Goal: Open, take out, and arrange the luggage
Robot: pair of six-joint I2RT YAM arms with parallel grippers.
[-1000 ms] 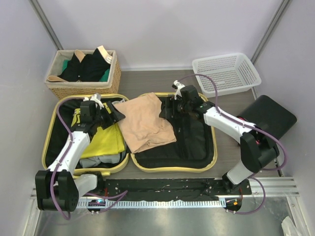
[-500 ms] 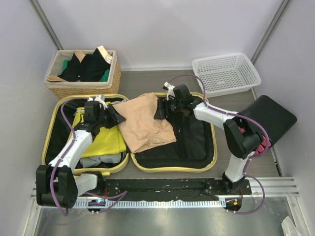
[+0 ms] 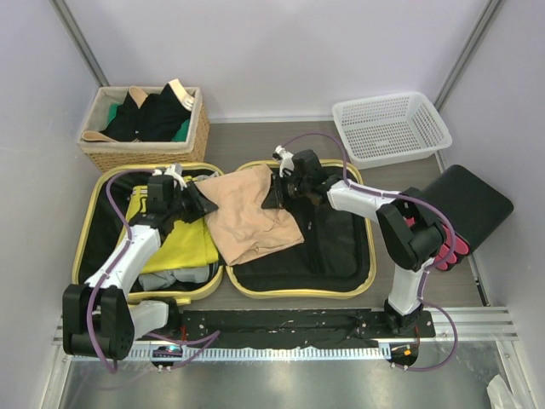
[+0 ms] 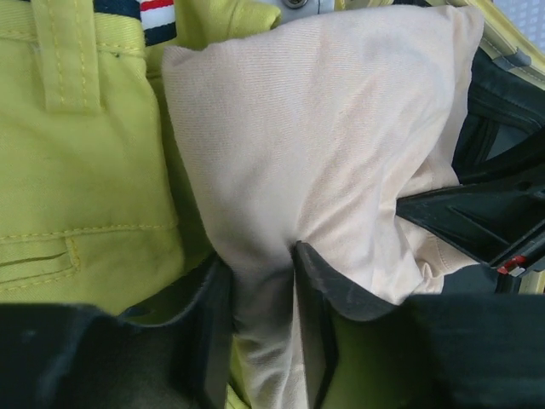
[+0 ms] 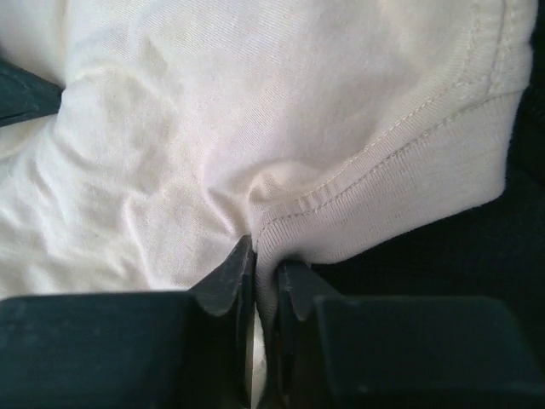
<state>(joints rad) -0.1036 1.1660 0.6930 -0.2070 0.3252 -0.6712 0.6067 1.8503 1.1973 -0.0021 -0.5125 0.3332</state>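
Observation:
The luggage (image 3: 298, 294), a pale-yellow hard-shell suitcase, lies open flat with black lining in both halves. A beige garment (image 3: 251, 213) is draped across its middle hinge. My left gripper (image 3: 203, 200) is at the garment's left edge; the left wrist view shows its jaws (image 4: 260, 260) partly open around a fold of the beige cloth (image 4: 324, 136). My right gripper (image 3: 274, 194) is at the garment's upper right edge, and the right wrist view shows it (image 5: 266, 256) shut on the ribbed hem (image 5: 213, 128). Yellow trousers (image 3: 179, 239) lie in the left half under the left arm.
A wicker basket (image 3: 111, 158) of dark clothes stands behind the left half. A white plastic basket (image 3: 443, 128) sits at the back right. A black box (image 3: 468, 204) with red cylinders (image 3: 451, 243) is at the right. A grey garment (image 3: 174, 277) lies below the trousers.
My right gripper has slid left onto the beige garment's edge and shut on the hem. The left gripper has partly closed on the cloth's left edge.

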